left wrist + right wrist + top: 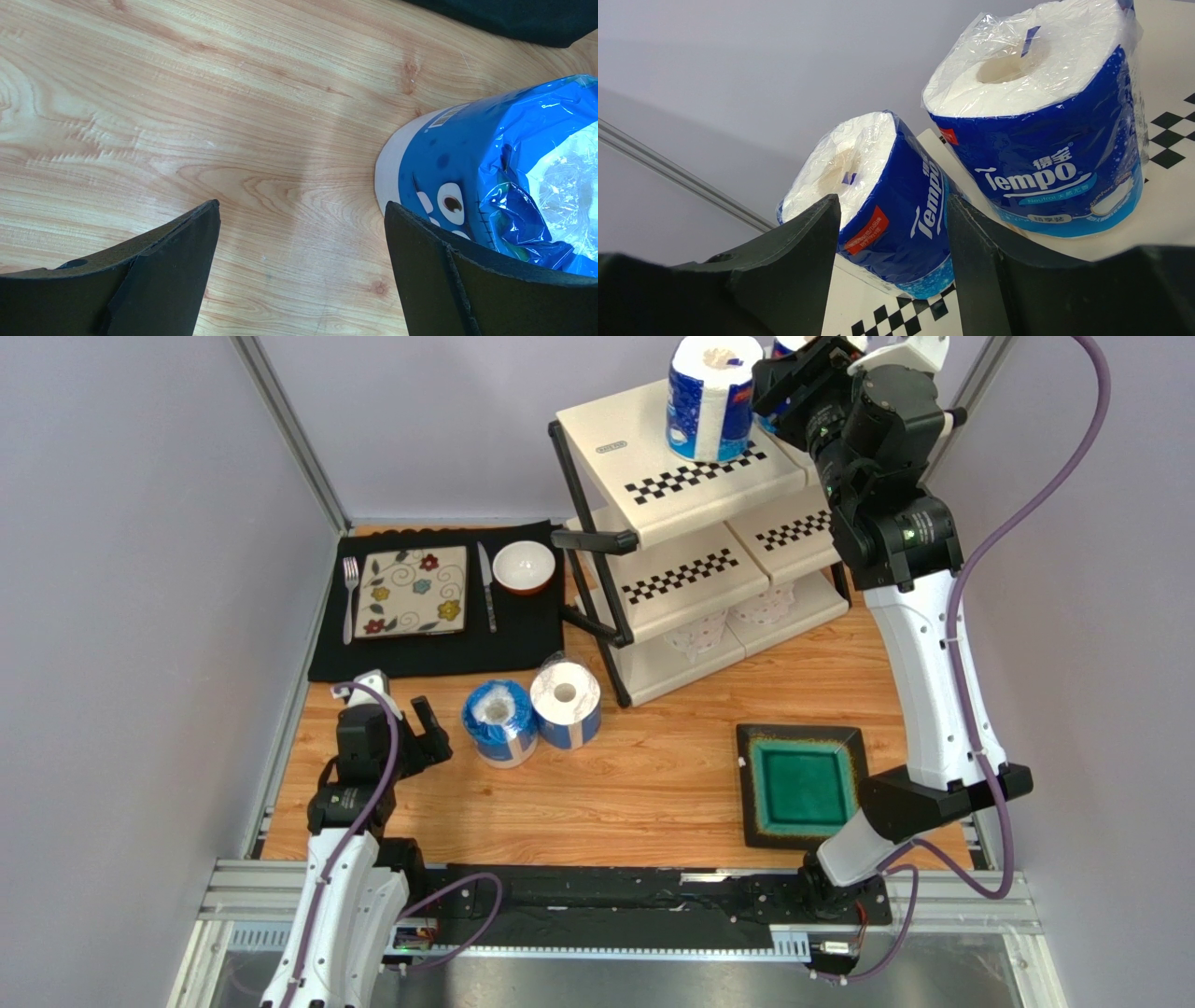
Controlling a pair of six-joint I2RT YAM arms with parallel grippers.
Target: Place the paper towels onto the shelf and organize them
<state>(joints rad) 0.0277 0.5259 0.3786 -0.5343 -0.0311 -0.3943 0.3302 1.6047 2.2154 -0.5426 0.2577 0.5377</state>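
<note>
Right gripper (pixel 892 203) is part open and empty in front of a roll (pixel 868 161) standing on the shelf (pixel 1158 203), lower left of the other roll (pixel 1039 140); left gripper (pixel 302 210) is hanging apart.

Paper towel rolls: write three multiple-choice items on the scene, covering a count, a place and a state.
1. Blue-wrapped rolls standing on the table: A one; B two; C four.
2. The right gripper is at: A the top tier of the shelf; B its bottom tier; C the table.
3. The left gripper: A open, empty; B shut on a roll; C shut, empty.
Key: B, two stand near the left gripper; A, its fingers are in front of a standing roll on that tier; A, only bare wood between its fingers.
</note>
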